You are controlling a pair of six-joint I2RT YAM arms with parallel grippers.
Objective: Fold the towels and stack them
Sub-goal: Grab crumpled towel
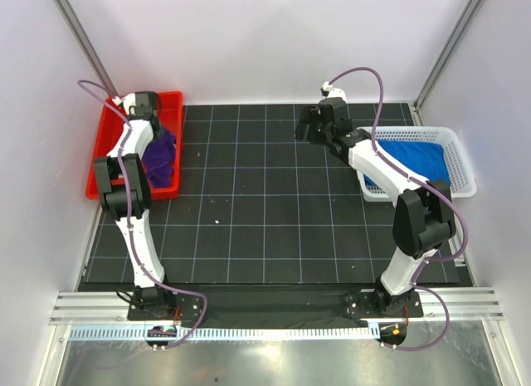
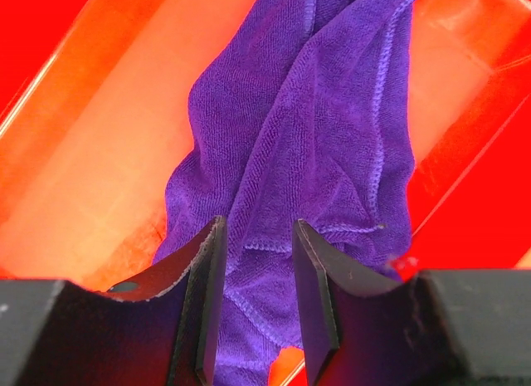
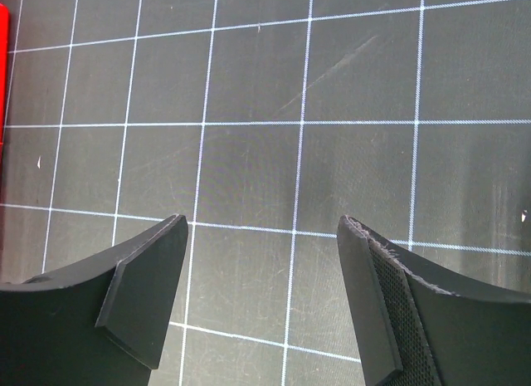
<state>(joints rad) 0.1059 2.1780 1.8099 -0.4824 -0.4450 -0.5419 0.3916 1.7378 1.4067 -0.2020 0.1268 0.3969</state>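
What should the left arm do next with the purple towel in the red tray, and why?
Probably close the left end effector: its fingers straddle a fold of the purple towel in the red tray, with a gap showing.

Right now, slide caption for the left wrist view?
Left gripper straddles a fold of the purple towel lying in the red tray.

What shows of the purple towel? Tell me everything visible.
The purple towel is deep violet terry cloth with a fine pile and a stitched hem along its edges. It is crumpled rather than folded, bunched in long creases, and lies on the floor of the red tray. The left gripper is down over it, its fingers apart on either side of one raised fold. Whether they press the cloth cannot be told.
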